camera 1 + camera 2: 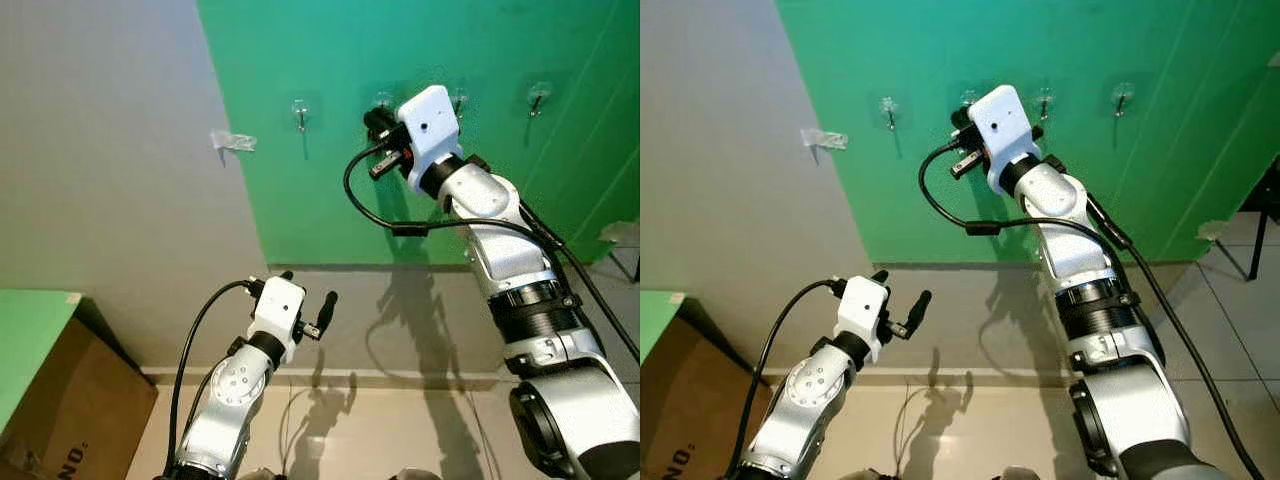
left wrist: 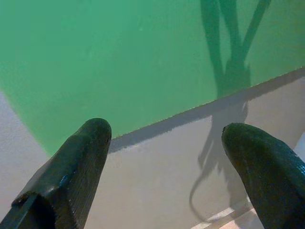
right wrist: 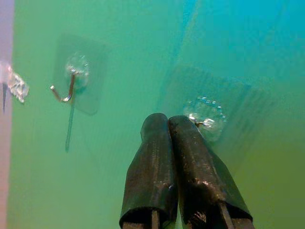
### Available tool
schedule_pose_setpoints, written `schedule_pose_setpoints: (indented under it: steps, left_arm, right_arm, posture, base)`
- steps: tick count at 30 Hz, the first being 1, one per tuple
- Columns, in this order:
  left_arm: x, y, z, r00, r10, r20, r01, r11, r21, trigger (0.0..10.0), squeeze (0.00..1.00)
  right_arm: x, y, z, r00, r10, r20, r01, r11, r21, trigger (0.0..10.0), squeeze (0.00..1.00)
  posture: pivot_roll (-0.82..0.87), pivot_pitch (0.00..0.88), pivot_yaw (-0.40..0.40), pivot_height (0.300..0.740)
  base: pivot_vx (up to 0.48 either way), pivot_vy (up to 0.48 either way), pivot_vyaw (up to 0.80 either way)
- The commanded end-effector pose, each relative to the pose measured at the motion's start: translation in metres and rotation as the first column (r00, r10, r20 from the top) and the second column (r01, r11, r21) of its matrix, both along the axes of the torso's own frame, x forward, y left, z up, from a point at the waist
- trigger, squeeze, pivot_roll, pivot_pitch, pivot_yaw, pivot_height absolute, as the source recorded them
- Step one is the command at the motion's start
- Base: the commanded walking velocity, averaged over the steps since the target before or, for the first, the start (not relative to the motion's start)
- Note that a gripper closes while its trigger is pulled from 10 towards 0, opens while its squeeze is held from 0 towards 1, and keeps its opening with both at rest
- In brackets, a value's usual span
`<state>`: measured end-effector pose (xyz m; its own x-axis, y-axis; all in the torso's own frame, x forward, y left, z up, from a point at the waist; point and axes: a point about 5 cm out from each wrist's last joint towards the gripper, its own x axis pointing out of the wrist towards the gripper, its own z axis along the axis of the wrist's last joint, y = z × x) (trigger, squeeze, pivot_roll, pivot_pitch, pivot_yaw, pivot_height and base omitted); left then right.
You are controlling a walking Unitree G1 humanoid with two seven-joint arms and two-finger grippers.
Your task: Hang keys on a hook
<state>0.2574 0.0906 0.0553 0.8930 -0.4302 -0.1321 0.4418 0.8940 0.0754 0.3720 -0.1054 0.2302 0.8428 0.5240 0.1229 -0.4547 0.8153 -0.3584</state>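
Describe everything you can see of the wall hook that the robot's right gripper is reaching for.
The hook is a small metal hook on a round clear boss, set in a see-through adhesive pad stuck flat to the green wall. The right gripper, fingers pressed together, has its tips right at it, hiding most of the metal. No keys can be made out on it.

The wall panel [image 1: 420, 150] is flat bright green, unpatterned; the wall [image 1: 110, 230] beside and below it is plain grey. Each hook [image 3: 71, 88] is silvery metal on a clear, glassy pad. Both arms are silver and white with black cables; the right tool [image 3: 183, 157] and left tool [image 1: 310, 300] have glossy black fingers [image 2: 71, 176]. A cardboard box [image 1: 70, 410] is brown with dark lettering, under a green surface [image 1: 25, 335].
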Motion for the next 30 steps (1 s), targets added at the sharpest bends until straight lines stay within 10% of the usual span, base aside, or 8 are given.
schedule_pose_setpoints:
  steps: [1,19,30]
  left_arm:
    - [0.0,0.003,0.003,1.0,0.011,0.006,-0.011,1.0,0.003,10.0,0.0]
    - [0.001,0.003,0.003,1.0,0.006,-0.001,-0.006,1.0,0.006,10.0,0.0]
    - [0.0,0.001,0.001,1.0,0.007,-0.004,-0.007,1.0,0.008,10.0,0.0]
  right_arm:
    - [0.004,-0.001,0.004,1.0,-0.006,-0.026,0.007,1.0,0.03,0.0,0.01]
    - [0.013,-0.016,0.004,0.96,-0.007,-0.281,0.106,0.935,0.338,0.0,0.01]
    - [0.004,-0.011,0.025,0.994,-0.089,0.064,0.083,0.993,0.08,0.0,0.01]
  posture:
    - [-0.18,0.0,0.073,0.74]
    - [-0.19,0.0,0.077,0.74]
    - [-0.19,0.0,0.073,0.74]
  base:
    - [0.0,0.0,0.0]
    - [0.0,0.0,0.0]
    - [0.0,0.0,0.0]
